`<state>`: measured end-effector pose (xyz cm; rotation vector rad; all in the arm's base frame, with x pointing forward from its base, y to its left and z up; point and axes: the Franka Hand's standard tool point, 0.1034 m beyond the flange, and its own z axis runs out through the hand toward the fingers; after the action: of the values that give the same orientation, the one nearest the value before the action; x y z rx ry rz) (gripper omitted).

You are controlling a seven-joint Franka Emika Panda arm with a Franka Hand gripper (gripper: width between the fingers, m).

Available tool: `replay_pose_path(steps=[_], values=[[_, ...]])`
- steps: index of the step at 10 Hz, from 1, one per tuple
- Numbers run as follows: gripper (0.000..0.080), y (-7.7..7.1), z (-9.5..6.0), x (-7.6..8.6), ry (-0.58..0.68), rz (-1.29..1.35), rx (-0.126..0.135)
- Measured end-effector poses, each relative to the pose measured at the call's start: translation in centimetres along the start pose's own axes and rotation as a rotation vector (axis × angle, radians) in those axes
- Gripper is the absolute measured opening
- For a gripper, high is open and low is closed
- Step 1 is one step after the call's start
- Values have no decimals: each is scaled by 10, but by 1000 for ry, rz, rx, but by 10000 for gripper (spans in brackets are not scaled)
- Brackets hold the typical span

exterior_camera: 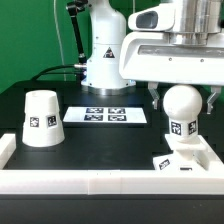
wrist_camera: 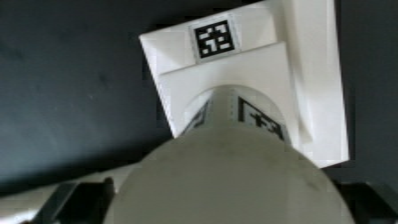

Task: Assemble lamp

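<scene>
Subject: lamp, three loose parts, all matte white plastic with square tags.

Location. The base [exterior_camera: 195,152] sits on the counter [exterior_camera: 110,145] at the exterior view's right of the marker board [exterior_camera: 105,115] and nearer the camera. The bulb [exterior_camera: 182,104] stands upright on the base. Whether it is fully seated cannot be told. The shade [exterior_camera: 40,118] rests wide end down at the exterior view's left of the board, well apart from the base.

Fingers [exterior_camera: 153,98]: closed, one on each side of the bulb's ball. The bulb is held.

Handling, as judged. The parts look light, rigid and hollow. They are probably smooth enough to slip under a loose pinch. The bulb is best taken across the widest part of the ball, kept vertical. The shade's sloped wall would tend to squeeze out of a grip, so a hold near its narrow top seems safer.

Count: one base, one bulb, one shade, one marker board, one white rail [exterior_camera: 100,183] along the counter's near edge.
</scene>
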<state>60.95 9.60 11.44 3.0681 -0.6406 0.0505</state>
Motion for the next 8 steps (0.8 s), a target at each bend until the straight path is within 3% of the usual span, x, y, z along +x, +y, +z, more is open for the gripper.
replay_pose_path(steps=[3, 6, 8], values=[[579, -3, 0, -8, -37, 377, -13], [579, -7, -2, -10, -125, 678, 14], [579, -6, 0, -9, -135, 821, 18]])
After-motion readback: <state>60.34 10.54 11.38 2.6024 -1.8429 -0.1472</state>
